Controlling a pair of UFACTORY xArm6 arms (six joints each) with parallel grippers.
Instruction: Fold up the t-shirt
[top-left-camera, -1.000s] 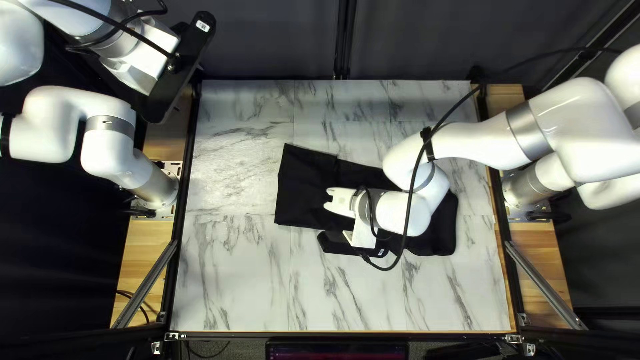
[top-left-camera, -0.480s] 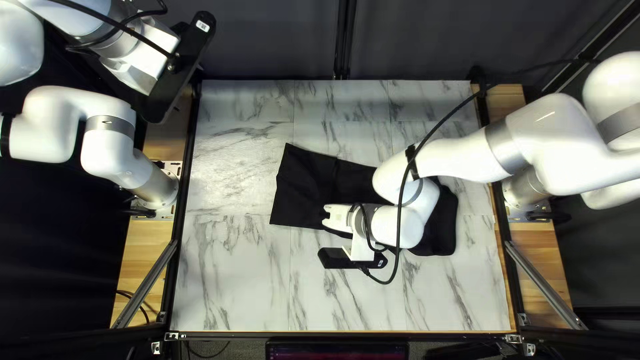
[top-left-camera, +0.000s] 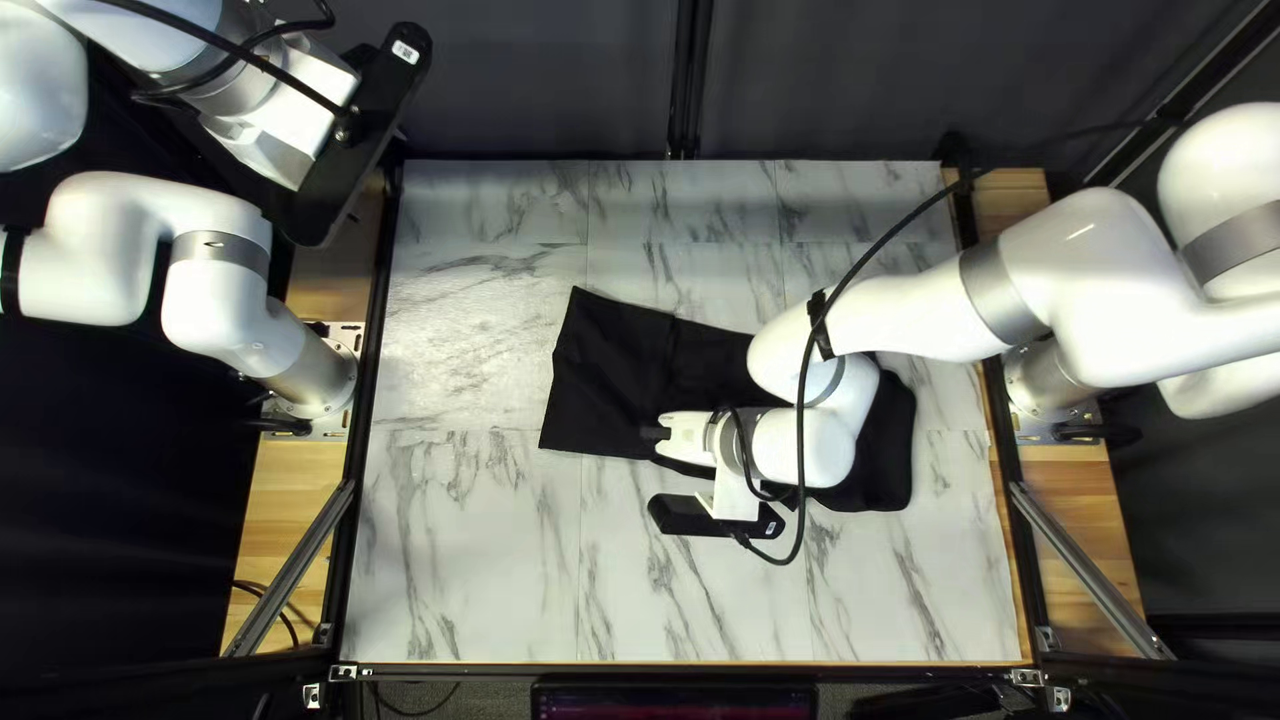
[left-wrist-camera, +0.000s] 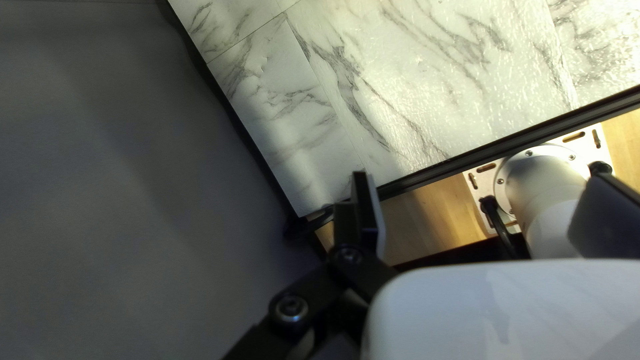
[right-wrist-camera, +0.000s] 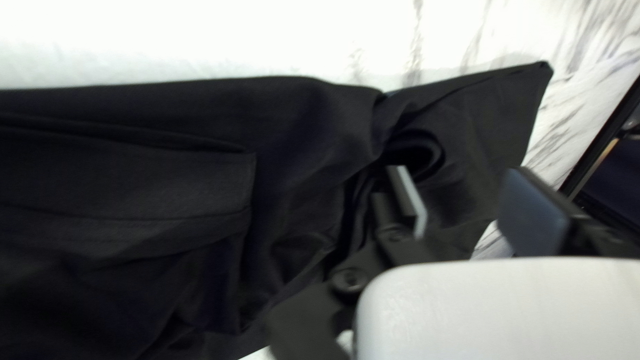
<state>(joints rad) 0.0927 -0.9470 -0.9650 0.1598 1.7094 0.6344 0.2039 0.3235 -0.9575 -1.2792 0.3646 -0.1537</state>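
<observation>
Shifting since the first earlier frame: my right tool (right-wrist-camera: 457,179) is sitting closer to the near edge of the bench (top-left-camera: 467,560), and the near corner at the t-shirt's (top-left-camera: 607,367) left end is lying slightly farther left. Left arm (top-left-camera: 214,300) is showing no change.

T-shirt is lying black and long across the middle and right of the bench in the top left view, with my right arm (top-left-camera: 960,300) crossing over part of it. Right tool is holding nothing: its fingers are standing apart, one tip reaching close to a loop (right-wrist-camera: 437,150) of cloth. Left tool (left-wrist-camera: 480,180) is released too, hanging near the bench's far left corner, well apart from the cloth.

Progress, my guess: partway. Cloth is looking narrowed into a strip, and a squared flap (right-wrist-camera: 147,183) is lying layered over the body, so some folding is probably done. Not finished: left end is spreading out flat, cloth by the right tool is bunching, and no compact stack is showing. Likely remaining: straightening that bunched part, folding the strip across its length, then squaring edges. Can't tell how the covered part is lying.
</observation>
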